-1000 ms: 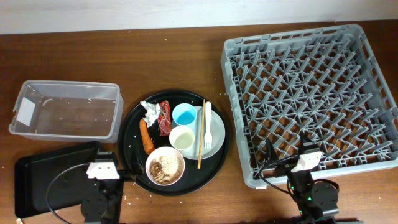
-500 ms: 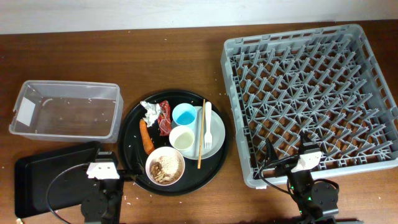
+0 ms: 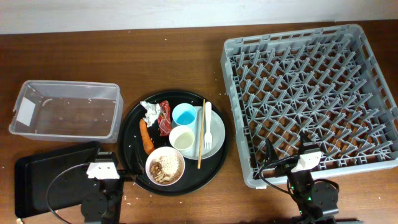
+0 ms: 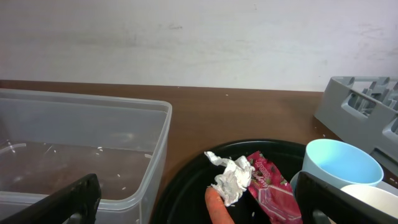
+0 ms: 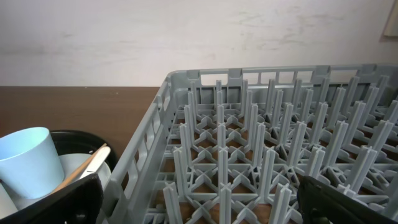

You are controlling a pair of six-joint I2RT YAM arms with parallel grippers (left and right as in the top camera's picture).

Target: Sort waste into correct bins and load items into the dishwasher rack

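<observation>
**Unsorted Waste, Tray-Held**
Round black tray (image 3: 132,134), desk (image 3: 186,56) centre: paper ball (image 3: 150,111), red wrapper (image 3: 165,117), carrot (image 3: 146,137), food scraps (image 3: 163,169). Clear tub (image 3: 115,115) at 9 o'clock; dishwasher rack (image 3: 311,93) at 3. Left end effector (image 4: 199,208), right end effector (image 5: 202,208): spread, empty.

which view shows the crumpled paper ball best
Left wrist: the paper ball is close and unobstructed, creases clear, beside the red wrapper. Overhead shows it small on the round black tray. Right wrist misses it.

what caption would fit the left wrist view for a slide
Clear tub beside the round black tray holding crumpled paper ball, red wrapper, carrot and light-blue cup
</observation>
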